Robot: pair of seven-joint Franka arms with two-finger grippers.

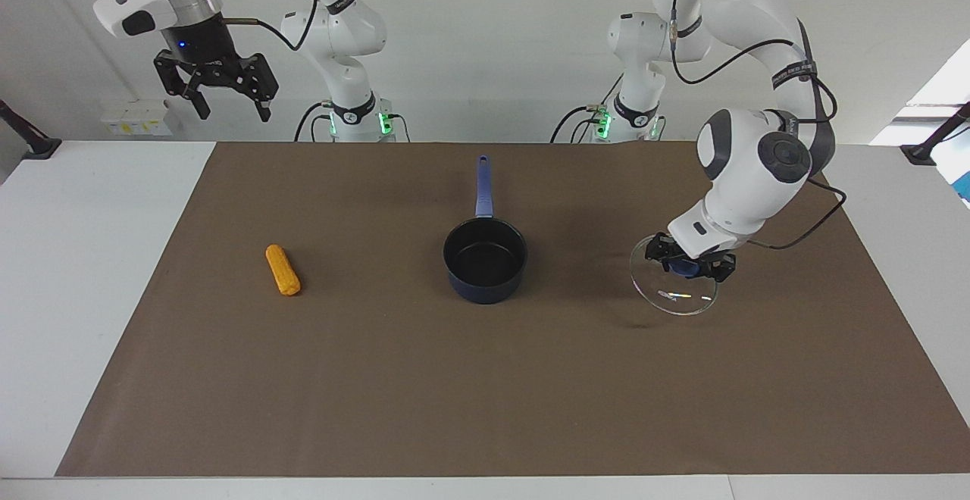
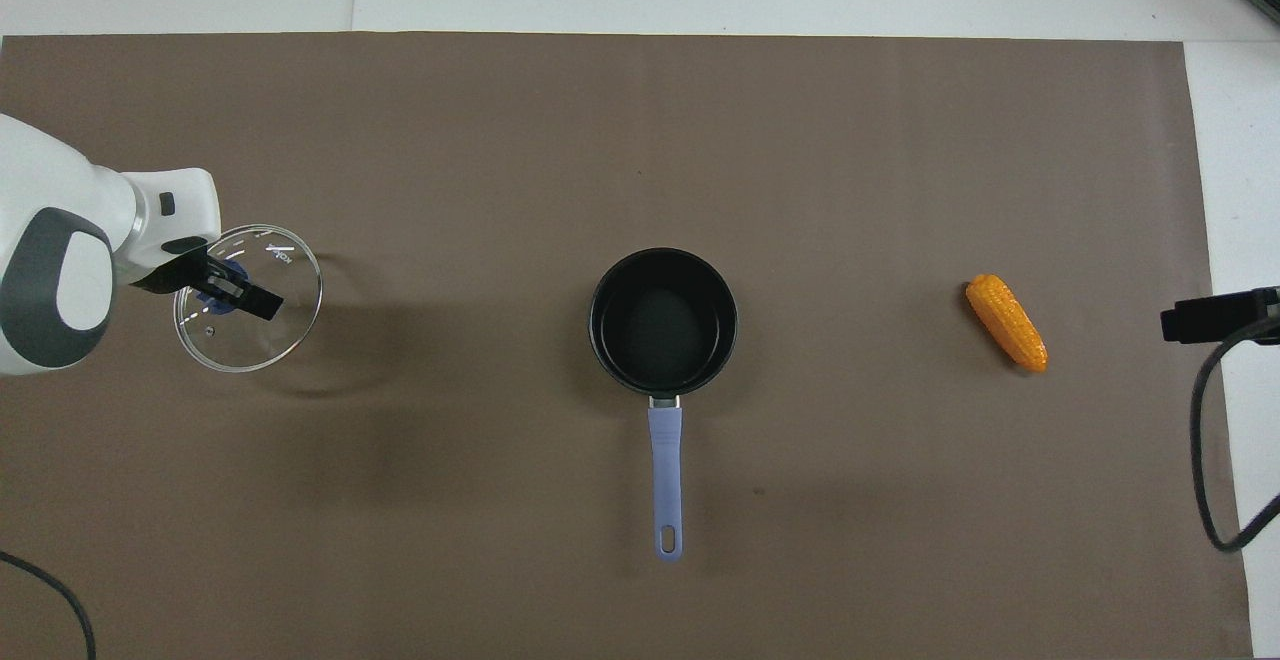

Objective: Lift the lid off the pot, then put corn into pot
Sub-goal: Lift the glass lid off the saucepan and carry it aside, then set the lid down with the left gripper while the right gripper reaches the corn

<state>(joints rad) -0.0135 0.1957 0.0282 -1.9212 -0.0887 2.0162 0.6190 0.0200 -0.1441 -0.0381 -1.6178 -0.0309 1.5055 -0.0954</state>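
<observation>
Lid is off the pot, gripped by its knob in the left tool, tilted over the surface toward the left arm's end. Corn lies untouched toward the right arm's end; the right tool waits open, raised.

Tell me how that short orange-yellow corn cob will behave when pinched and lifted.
The short orange-yellow corn cob is a rounded cylinder lying on its side on the brown mat, so a nudge across its length would probably roll it. Its bumpy surface should give the fingers grip. It looks small, so probably light.
</observation>
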